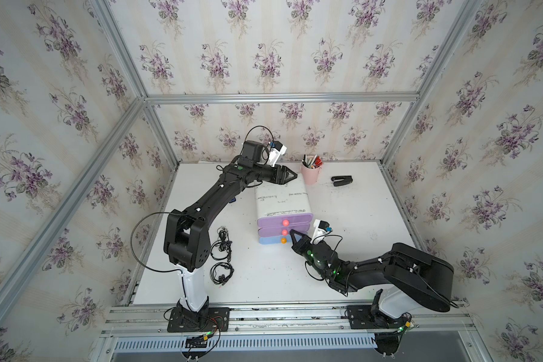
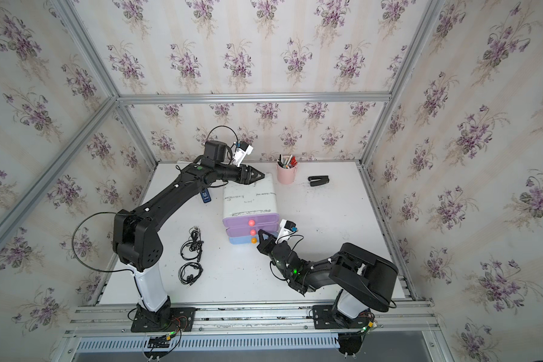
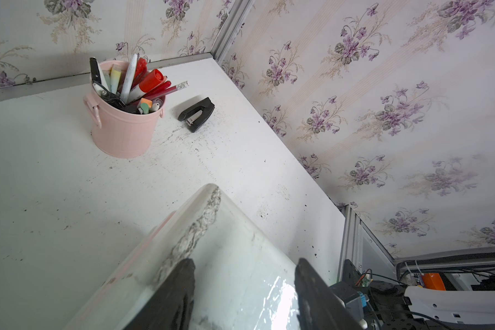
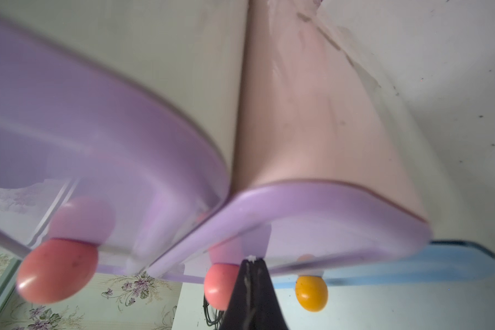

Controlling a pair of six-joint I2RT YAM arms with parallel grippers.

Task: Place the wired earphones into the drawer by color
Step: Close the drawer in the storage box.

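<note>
Two black wired earphones lie coiled on the table left of the drawer unit, one [image 1: 221,246] behind the other [image 1: 221,272]; both top views show them. The drawer unit [image 1: 281,197] has a white top, two purple drawer fronts with pink knobs [image 1: 285,222] and a blue one with an orange knob [image 1: 283,240]. My left gripper [image 3: 245,263] is open, its fingers apart over the back of the unit's top, and holds nothing. My right gripper [image 4: 252,258] is shut and empty, its tip against the middle purple front beside that pink knob [image 4: 220,285].
A pink bucket of pens [image 1: 311,175] and a black stapler [image 1: 342,181] stand at the back right. A small blue object [image 2: 206,196] lies under my left forearm. Aluminium frame rails and papered walls close in the table on three sides.
</note>
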